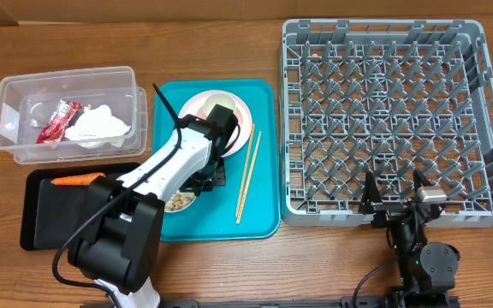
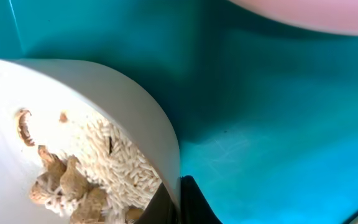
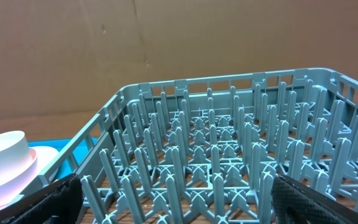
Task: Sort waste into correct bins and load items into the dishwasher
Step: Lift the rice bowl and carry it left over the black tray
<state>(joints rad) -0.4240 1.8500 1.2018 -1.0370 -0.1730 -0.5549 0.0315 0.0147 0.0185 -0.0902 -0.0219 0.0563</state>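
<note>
My left gripper (image 1: 202,178) reaches over the teal tray and is shut on the rim of a white bowl (image 2: 73,99). One finger is inside the bowl and one outside, with the rim pinched at the left gripper (image 2: 179,200). The bowl (image 1: 178,202) holds beige rice crumbs (image 2: 114,165) and brown bits. A pale-pink plate (image 1: 240,109) with a small white cup (image 1: 216,103) sits at the tray's back, and wooden chopsticks (image 1: 248,171) lie to the right. My right gripper (image 1: 394,198) stands open at the front edge of the grey dish rack (image 1: 392,120), nothing between its fingers (image 3: 55,199).
The clear tub (image 1: 15,94) at back left holds a red wrapper (image 1: 58,120) and a white wad (image 1: 99,127). A carrot (image 1: 77,180) lies in the black tray (image 1: 58,218). The teal tray (image 1: 264,205) sits between the bins and the rack. The rack's pegs (image 3: 229,155) rise before the right gripper (image 3: 185,205).
</note>
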